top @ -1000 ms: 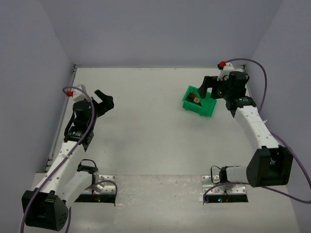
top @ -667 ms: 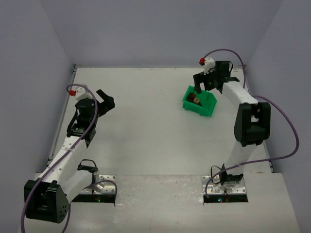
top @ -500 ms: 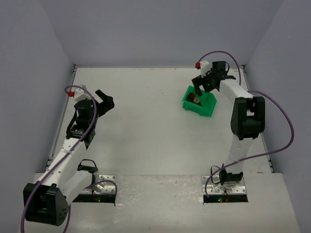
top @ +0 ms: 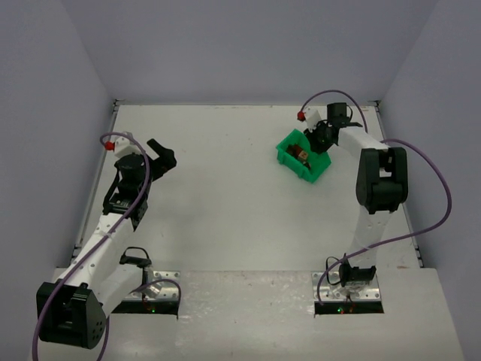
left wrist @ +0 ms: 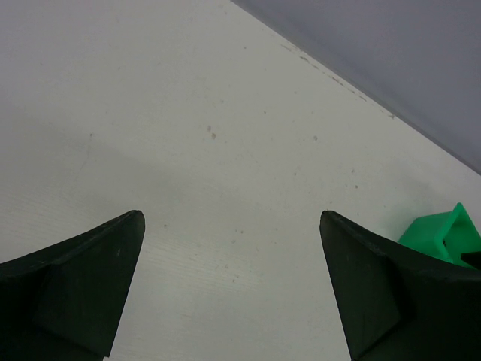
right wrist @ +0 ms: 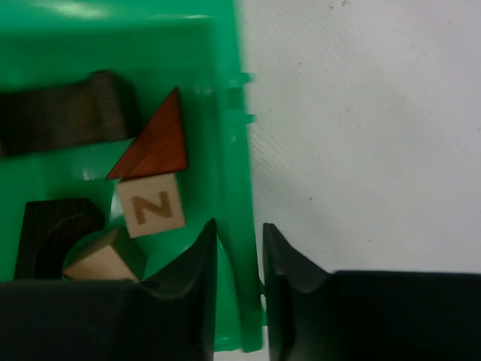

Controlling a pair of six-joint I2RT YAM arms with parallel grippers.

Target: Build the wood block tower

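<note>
The right gripper (right wrist: pixel 237 242) is nipped onto the side wall of a green bin (right wrist: pixel 225 113). One finger is inside the bin and one outside, pressed nearly together with only the thin plastic between them. No tower exists yet: the wooden blocks (top: pixel 301 155) all lie loose in the bin, on the inner finger's side.

Just ahead of that finger sits a tan block marked N (right wrist: pixel 150 204), with a red triangular block (right wrist: pixel 154 143) touching its far edge. A dark brown block (right wrist: pixel 49 229) and a second tan block (right wrist: pixel 105 256) lie beside the finger, and a long dark block (right wrist: pixel 64 113) is farthest away.

This looks like the opening step, getting the blocks out. The next move probably calls for dragging or tipping the bin without the wall slipping free.

The left gripper (left wrist: pixel 229 222) hangs spread wide over the table (left wrist: pixel 188 113), holding nothing, with the bin far off to its right.
</note>
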